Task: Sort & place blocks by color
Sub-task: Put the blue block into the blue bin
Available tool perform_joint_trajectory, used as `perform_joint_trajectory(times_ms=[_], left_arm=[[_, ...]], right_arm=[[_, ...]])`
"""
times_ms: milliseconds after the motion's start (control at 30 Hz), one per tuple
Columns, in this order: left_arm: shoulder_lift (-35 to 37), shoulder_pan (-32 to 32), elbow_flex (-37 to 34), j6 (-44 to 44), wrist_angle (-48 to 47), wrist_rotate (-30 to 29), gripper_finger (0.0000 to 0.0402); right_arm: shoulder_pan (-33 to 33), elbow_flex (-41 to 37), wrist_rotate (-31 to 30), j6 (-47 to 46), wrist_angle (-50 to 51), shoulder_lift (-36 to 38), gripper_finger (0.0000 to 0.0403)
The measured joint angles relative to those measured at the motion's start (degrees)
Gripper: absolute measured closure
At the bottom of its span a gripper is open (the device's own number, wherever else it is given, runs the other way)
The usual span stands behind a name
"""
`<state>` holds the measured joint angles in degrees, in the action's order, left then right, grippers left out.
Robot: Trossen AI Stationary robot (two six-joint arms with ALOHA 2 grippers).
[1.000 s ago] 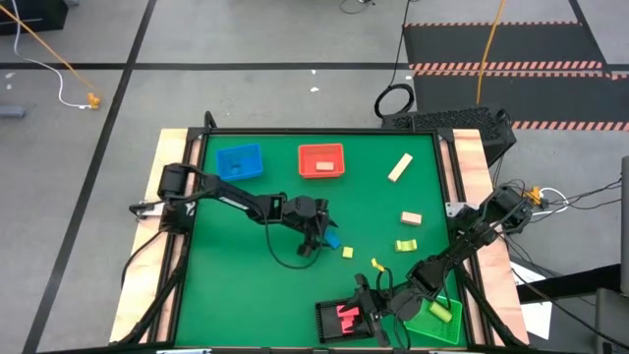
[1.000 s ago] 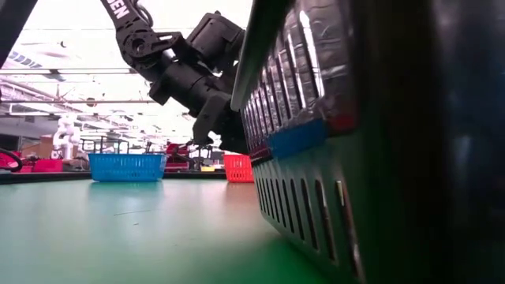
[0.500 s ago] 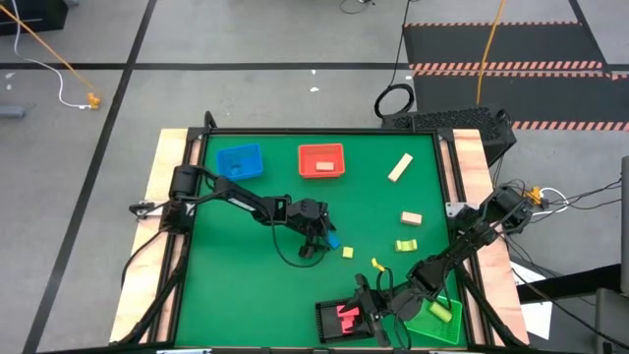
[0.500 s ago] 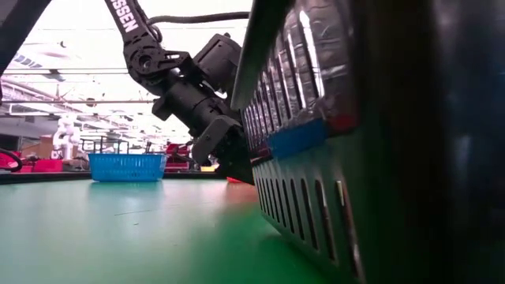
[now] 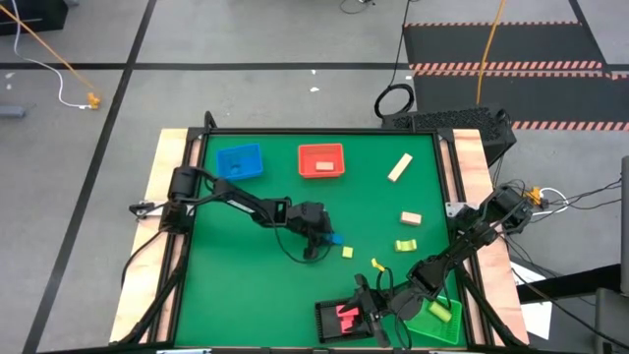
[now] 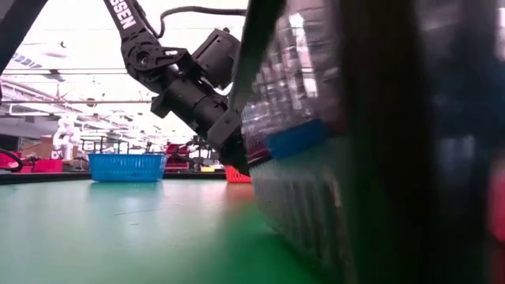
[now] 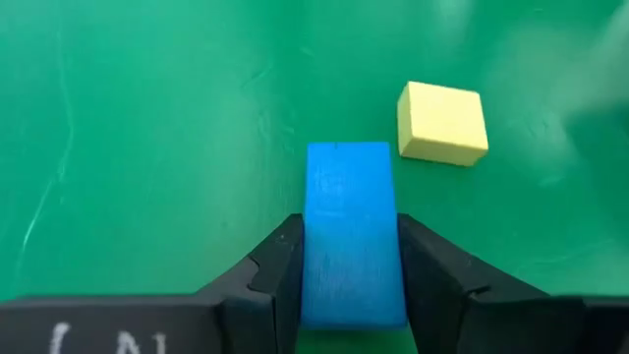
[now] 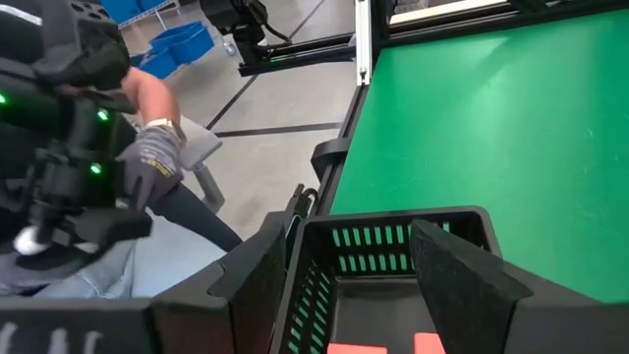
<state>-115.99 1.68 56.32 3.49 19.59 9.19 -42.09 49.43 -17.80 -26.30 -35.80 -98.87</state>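
While the high view shows the left tool point(image 5: 316, 236) mid-worktop point(image 5: 246, 285), its wrist view shows both fingers point(image 7: 280, 280) clamped on a blue block point(image 7: 352, 231), a yellow cube point(image 7: 442, 123) just ahead. Lifting carelessly could nudge that cube. Right tool point(image 8: 344, 261), spread empty, hovers over the black tray point(image 8: 393, 236).

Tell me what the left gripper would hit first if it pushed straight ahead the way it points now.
Probably the yellow cube. The left gripper, closed on the blue block, points across the green mat; the cube lies just ahead, slightly off to one side, so it may only be grazed.
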Motion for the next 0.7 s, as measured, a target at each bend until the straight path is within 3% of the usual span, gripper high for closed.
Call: perform_joint_trajectory(times_ms=[233,433,700], left_arm=[[10.54,1.63,-3.49,-0.15,-2.18,-5.48,0.0271],[25.32,1.72,-14.38,-0.41,-4.04,-13.57,0.0271],[47.34,1.68,-31.46,6.72,-4.77,-37.15,0.0271]], right_arm=[[0.00,0.00,0.00,0.00,0.00,0.00,0.0193],[0.00,0.00,0.02,0.00,0.00,0.00,0.0192],[0.00,0.00,0.04,0.00,-0.02,0.00,0.0192]])
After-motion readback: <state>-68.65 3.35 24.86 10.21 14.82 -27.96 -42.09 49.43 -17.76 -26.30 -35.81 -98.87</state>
